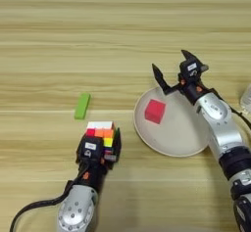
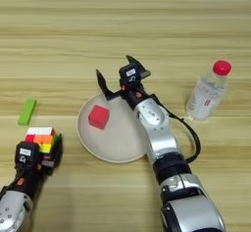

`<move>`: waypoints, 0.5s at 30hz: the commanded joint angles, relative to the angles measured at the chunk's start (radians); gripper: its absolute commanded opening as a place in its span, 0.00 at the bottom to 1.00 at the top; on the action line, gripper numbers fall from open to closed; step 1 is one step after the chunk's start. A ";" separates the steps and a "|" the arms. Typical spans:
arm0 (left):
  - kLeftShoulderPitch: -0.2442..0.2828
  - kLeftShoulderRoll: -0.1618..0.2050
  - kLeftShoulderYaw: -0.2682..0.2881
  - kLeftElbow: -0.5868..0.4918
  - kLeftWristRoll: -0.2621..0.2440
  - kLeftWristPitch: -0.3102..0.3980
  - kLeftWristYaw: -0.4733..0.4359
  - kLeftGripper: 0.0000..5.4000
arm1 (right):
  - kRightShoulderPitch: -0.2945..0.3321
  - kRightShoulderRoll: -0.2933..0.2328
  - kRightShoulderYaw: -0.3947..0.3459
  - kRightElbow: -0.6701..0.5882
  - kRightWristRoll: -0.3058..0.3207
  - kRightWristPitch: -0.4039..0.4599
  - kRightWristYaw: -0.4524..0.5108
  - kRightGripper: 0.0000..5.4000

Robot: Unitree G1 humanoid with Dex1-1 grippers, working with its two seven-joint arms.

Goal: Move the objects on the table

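Observation:
A multicoloured puzzle cube (image 1: 100,133) sits near the table's front left, with my left gripper (image 1: 99,144) shut on it, one black finger on each side. Left of it and a little further back, a flat green block (image 1: 82,105) lies on the wood. A small red cube (image 1: 155,111) rests on the left part of the round beige plate (image 1: 181,134). My right gripper (image 1: 172,67) hangs open over the plate's far rim, behind the red cube and apart from it. A clear bottle with a red cap (image 2: 208,91) stands upright to the right of the plate.
The wooden table (image 1: 98,30) stretches bare across the back. My right forearm (image 2: 157,133) lies over the plate's right side. A black cable (image 1: 34,209) trails from my left arm at the front edge.

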 commanded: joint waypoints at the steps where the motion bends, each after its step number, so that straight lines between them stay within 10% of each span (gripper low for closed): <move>1: -0.085 0.019 0.034 0.048 0.009 -0.010 -0.008 0.61 | -0.013 0.005 -0.008 0.005 0.003 0.000 0.002 1.00; 15: -0.316 0.059 0.134 0.286 -0.074 -0.051 -0.122 0.61 | 0.005 0.005 -0.010 -0.012 -0.002 0.001 -0.013 1.00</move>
